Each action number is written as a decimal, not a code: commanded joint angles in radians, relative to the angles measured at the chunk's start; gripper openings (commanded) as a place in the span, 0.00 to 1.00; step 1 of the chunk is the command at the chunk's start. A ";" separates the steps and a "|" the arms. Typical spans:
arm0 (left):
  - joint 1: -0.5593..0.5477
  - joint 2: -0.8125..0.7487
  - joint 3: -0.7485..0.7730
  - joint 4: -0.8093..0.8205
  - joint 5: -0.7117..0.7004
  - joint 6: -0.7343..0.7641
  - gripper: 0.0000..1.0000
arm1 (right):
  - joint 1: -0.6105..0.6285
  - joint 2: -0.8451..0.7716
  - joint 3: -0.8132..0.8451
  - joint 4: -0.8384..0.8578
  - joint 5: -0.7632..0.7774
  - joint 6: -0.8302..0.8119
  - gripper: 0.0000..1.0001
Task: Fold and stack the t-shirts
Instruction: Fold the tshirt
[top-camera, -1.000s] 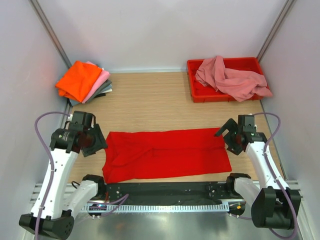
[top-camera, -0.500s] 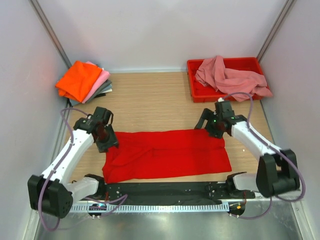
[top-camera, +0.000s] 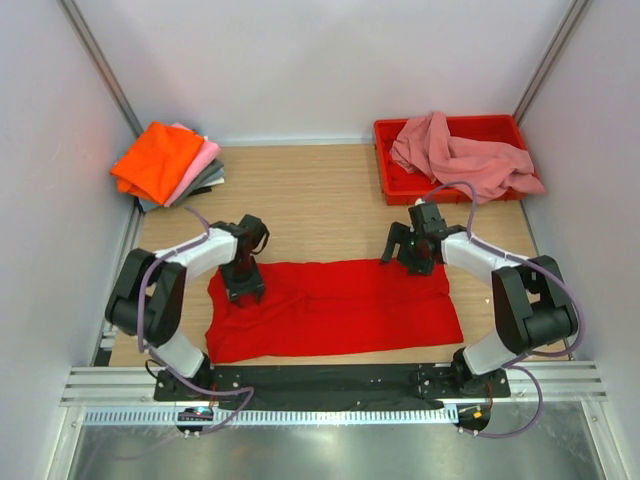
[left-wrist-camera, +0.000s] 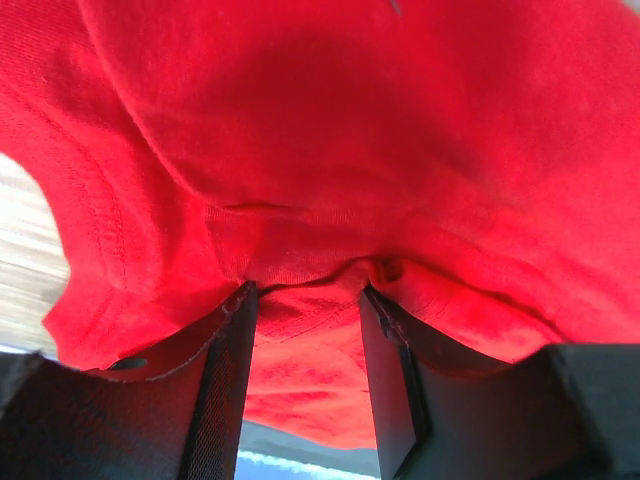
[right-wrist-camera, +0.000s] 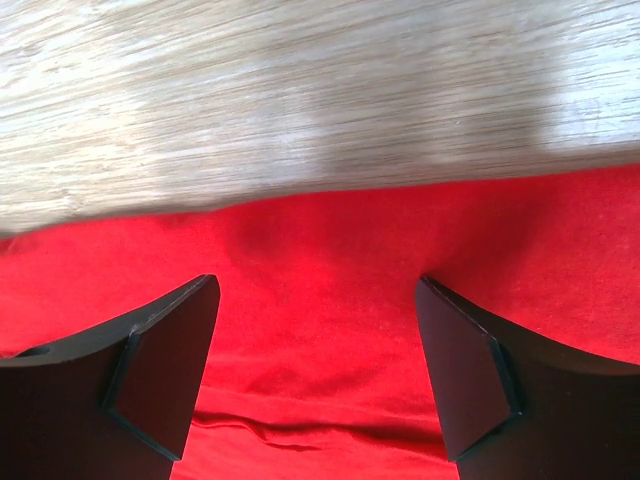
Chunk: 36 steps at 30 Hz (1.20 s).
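Observation:
A bright red t-shirt (top-camera: 335, 305) lies flat across the near part of the table, folded into a long band. My left gripper (top-camera: 243, 285) is pressed down on its left end. In the left wrist view (left-wrist-camera: 305, 295) its jaws stand partly open, with rumpled red cloth (left-wrist-camera: 330, 120) bulging between the fingertips. My right gripper (top-camera: 415, 258) stands open at the shirt's far right edge. The right wrist view (right-wrist-camera: 315, 290) shows its fingers spread wide over flat red cloth (right-wrist-camera: 540, 220), just short of the bare wood (right-wrist-camera: 300, 90). A dusty pink t-shirt (top-camera: 460, 155) lies crumpled in the tray.
A rigid red tray (top-camera: 392, 185) stands at the back right. Folded orange, light pink and grey shirts are stacked (top-camera: 165, 160) at the back left. White walls close in the table on three sides, and a metal rail (top-camera: 330, 385) runs along the near edge.
Both arms swung in from the table's sides onto the red shirt, the left to its left end, the right to its far right edge. Both jaws narrowed a little.

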 joint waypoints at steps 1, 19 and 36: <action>-0.003 0.181 0.101 0.130 -0.055 0.011 0.48 | 0.068 -0.004 -0.100 0.016 0.012 0.028 0.86; 0.071 1.038 1.664 0.121 0.312 0.173 0.63 | 0.576 -0.042 0.150 -0.082 -0.163 0.231 0.92; 0.072 0.305 1.316 -0.052 0.206 0.379 1.00 | 0.448 -0.187 0.555 -0.280 0.057 0.007 1.00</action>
